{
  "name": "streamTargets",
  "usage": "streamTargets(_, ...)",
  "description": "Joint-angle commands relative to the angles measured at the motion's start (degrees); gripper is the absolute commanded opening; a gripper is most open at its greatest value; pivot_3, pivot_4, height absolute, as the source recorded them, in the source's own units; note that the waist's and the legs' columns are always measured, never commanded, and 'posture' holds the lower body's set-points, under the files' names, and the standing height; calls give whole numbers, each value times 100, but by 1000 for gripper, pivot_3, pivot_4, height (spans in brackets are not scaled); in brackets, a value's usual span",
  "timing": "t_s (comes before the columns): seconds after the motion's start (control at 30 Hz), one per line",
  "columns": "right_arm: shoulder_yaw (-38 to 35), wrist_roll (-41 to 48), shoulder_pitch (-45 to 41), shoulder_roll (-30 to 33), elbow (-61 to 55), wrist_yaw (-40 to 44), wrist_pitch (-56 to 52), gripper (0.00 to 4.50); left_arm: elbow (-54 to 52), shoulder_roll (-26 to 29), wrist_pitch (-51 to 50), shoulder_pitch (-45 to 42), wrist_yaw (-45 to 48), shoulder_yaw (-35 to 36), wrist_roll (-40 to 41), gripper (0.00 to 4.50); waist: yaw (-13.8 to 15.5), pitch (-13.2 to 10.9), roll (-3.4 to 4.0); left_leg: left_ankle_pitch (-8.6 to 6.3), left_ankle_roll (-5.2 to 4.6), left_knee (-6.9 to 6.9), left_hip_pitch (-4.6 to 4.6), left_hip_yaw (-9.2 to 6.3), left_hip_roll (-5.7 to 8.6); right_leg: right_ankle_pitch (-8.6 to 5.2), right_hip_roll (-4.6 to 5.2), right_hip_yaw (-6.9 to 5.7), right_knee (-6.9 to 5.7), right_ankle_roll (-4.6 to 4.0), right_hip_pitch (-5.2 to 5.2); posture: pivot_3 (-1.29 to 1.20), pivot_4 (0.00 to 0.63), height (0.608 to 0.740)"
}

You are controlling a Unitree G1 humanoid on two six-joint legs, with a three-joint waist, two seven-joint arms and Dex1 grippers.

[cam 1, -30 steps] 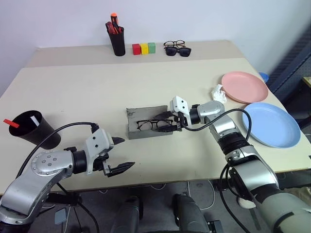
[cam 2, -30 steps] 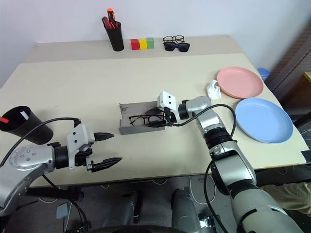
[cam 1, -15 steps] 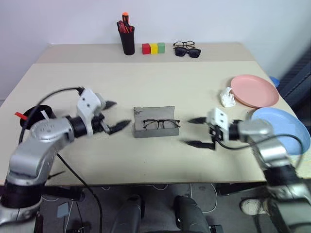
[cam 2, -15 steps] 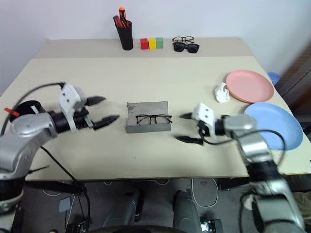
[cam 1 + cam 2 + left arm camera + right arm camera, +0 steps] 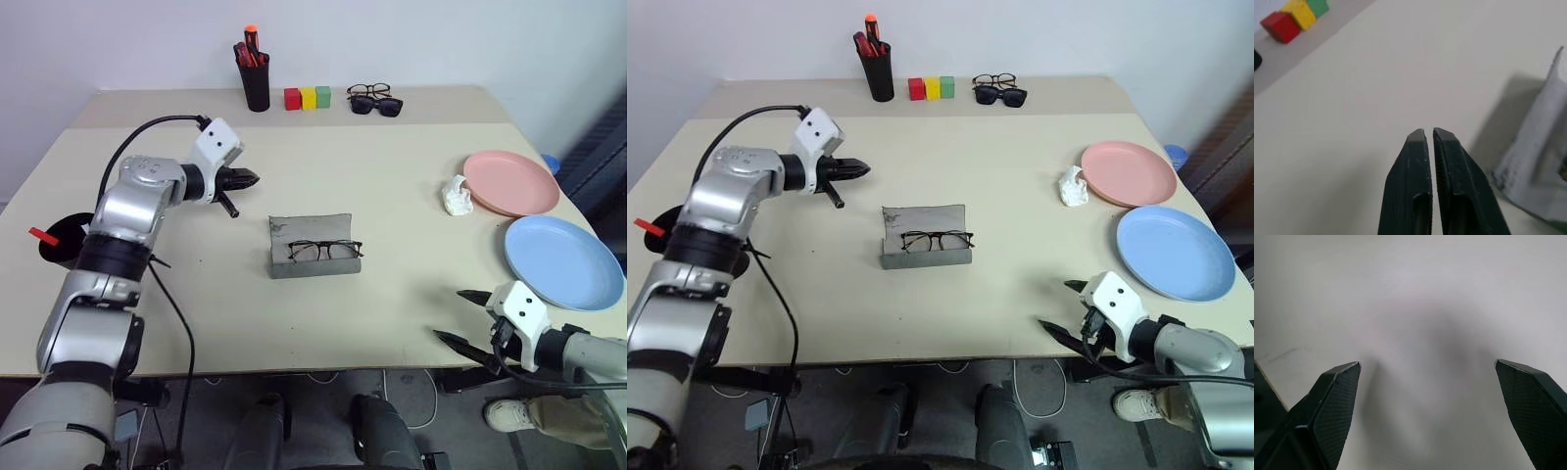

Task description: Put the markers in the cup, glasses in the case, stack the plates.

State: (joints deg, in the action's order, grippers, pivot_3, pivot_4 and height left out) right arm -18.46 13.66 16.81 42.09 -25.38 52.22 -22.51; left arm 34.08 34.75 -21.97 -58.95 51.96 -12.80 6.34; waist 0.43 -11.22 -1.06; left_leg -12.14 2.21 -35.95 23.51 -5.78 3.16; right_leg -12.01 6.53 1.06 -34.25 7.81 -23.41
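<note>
Just off the left hand point(image 5: 238, 179) (pinched shut, holding nothing), the dark-framed glasses point(image 5: 324, 251) sit in the open grey case point(image 5: 312, 248), lid not closed. One black cup point(image 5: 62, 240) behind that hand shows a red marker point(image 5: 41, 236). Two plates, pink point(image 5: 510, 183) and blue point(image 5: 564, 261), lie unstacked beyond the right hand point(image 5: 468, 316), spread wide and empty.

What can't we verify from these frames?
- Matte black cup, head views: left arm covers most of it; white marker unconfirmed.
- Open grey hard-shell case, left wrist view: cut off by the edge.
- Right wrist view: blurred surface past the open right claw.
</note>
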Motion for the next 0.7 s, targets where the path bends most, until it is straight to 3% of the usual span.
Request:
streamTargets(0.03,-274,28,221,-113,-291,-245,226,4500,1221,-345,792,-797,224,-408,-662,46,34,-3,-6,0,0,-3,2,-2,1,-1,0,-2,-1,2,1,0,150,740)
streamTargets(0.33,-213,142,239,-268,-175,-492,505,4500,3236,-1156,2171,-1631,597,-720,-1510,46,11,-5,-10,-9,-15,-10,13,4,3,-2,6,-4,12,13,0,0,150,740)
streamTargets(0.57,-100,168,157,-316,-32,-539,736,4500,3756,-1420,2499,-1755,829,-702,-1851,46,25,-6,-11,-10,-17,-18,16,4,4,6,5,-4,8,32,0,0,150,740)
streamTargets(0.7,-15,173,104,-326,-10,-589,805,4500,3705,-1493,2348,-1810,1639,-456,-1608,46,28,-6,-11,-10,-17,-23,17,4,4,6,5,-5,8,31,4,0,150,740)
